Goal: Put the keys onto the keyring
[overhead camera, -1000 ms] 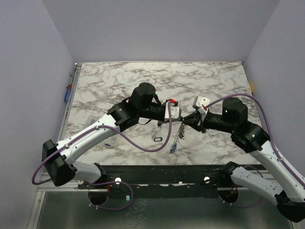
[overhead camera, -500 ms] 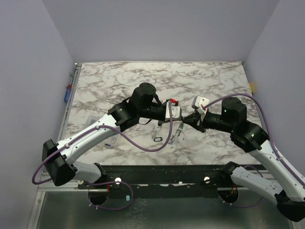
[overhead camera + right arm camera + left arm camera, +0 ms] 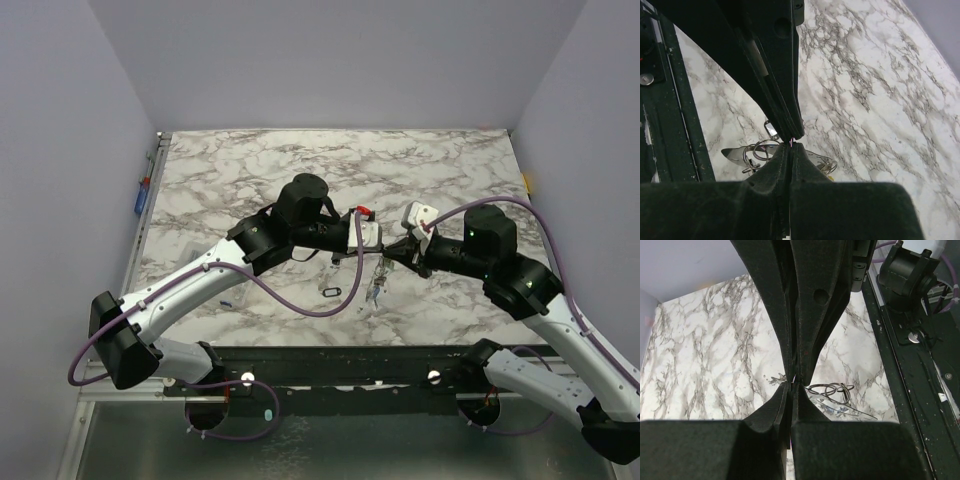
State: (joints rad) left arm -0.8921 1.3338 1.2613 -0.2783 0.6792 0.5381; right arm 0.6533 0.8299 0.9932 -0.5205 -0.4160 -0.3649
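Above the near middle of the marble bench (image 3: 250,170), the left tool (image 3: 380,250) and the right tool (image 3: 394,250) meet tip to tip. From the left wrist, the left tool (image 3: 791,386) has its jaws pressed tight together, with the right tool (image 3: 794,371) coming down onto its point from above. The right wrist view shows the same meeting from the other side: the right tool (image 3: 791,148) is closed to a seam, and the left tool (image 3: 796,134) is just as tightly closed against it. A speck of pink shows where the tips join; what either tool pinches there is too small to tell. The keys (image 3: 375,290) sit as a silvery bunch with wire rings directly below the joined tips (image 3: 836,392) (image 3: 757,152). A small black-framed piece lies flat on the bench just left of the keys, apart from them.
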